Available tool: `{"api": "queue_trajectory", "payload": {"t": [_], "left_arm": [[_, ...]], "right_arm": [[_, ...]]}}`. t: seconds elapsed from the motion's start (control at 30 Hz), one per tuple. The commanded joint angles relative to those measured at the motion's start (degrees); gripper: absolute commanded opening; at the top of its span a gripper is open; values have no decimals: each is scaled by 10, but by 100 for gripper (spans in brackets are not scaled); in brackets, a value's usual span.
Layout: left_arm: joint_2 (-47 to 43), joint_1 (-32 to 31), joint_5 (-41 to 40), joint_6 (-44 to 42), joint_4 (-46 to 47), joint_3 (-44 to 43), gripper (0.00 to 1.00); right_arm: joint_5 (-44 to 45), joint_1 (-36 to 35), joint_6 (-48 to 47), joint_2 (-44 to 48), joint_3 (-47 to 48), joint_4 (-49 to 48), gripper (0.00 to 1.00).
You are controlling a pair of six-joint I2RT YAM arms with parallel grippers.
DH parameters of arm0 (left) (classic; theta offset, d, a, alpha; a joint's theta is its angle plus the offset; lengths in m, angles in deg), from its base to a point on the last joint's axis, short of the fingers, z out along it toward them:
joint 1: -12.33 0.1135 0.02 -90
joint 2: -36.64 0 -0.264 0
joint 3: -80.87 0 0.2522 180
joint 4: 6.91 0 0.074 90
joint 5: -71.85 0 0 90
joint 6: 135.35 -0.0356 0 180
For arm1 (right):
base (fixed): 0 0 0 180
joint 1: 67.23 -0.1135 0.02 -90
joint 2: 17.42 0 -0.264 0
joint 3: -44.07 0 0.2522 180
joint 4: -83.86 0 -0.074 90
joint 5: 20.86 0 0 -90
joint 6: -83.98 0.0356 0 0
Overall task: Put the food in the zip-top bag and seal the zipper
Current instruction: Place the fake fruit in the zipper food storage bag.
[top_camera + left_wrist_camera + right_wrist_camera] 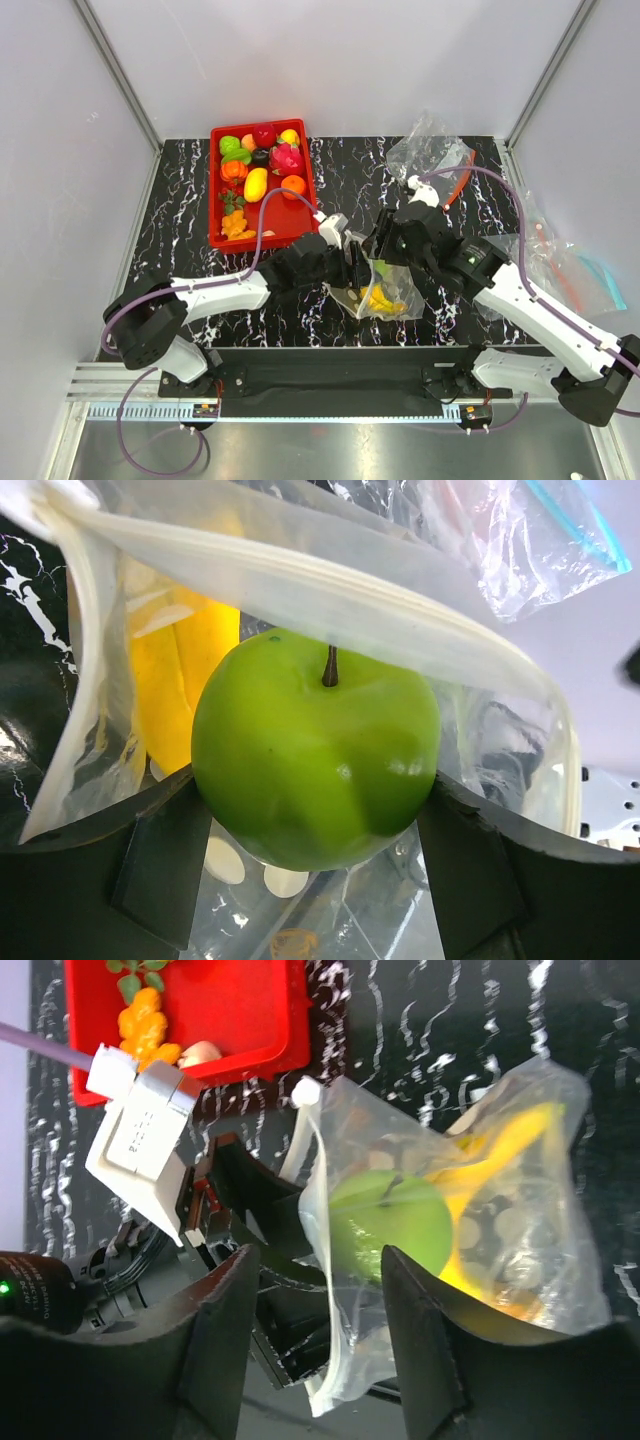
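The dotted clear zip-top bag lies between the two arms, mouth toward the left arm. My left gripper is shut on a green apple and holds it just inside the bag's mouth, under the whitish zipper. A yellow banana bunch lies deeper in the bag. My right gripper hangs open over the bag's mouth edge; the plastic passes between its fingers without being pinched.
A red tray at the back left holds several more toy fruits and vegetables. Other clear bags lie at the back right and along the right edge of the black marbled table.
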Motion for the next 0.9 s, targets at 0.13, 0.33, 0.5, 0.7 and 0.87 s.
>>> {"api": "queue_trajectory", "payload": {"t": [0.13,0.33,0.5,0.7,0.87], "left_arm": [[-1,-1,-5,-21,21,-26,66],[8,-1,11,-14,23,-25,66],[16,-2,23,-5,28,-26,66],[22,-3,44,-4,12,-44,66],[26,-8,76,21,29,-47,66]], "right_arm": [[148,-4,-20,4,50,103,52],[128,52,-4,28,-26,104,54],[51,121,10,45,-102,49,54],[32,151,76,58,-183,0,54],[29,161,147,66,-251,-39,60]]}}
